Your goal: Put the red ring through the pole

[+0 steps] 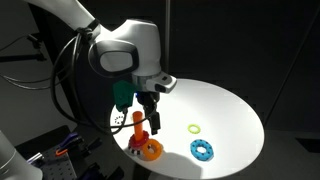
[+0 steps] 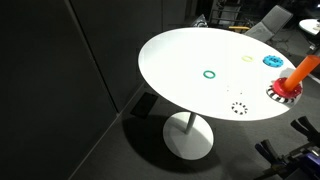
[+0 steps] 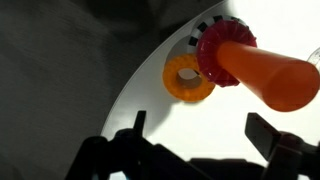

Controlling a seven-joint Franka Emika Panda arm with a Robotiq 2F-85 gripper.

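Gripper (image 3: 195, 125) open & empty; red ring (image 3: 210, 60) sits round the foot of the pole (image 3: 270, 75), beyond the fingertips.

Wrist view: fingers (image 3: 262, 132) spread wide w/ nothing btwn them. Ring lies ahead of the tips, nearer the finger on the pole's side, not btwn the two. An orange disc (image 3: 178, 88) w/ a hole touches the ring on the side facing the fingers. Pole's top is cut off by the frame edge; fingers are dark, outlines only. In an exterior view the pole (image 2: 302, 70) is also cropped, ring (image 2: 283, 90) just a red rim. Ring: thick, rounded, deep red, bumpy edge, over a b/w checkered patch (image 3: 200, 25) on the white table (image 3: 165, 110).
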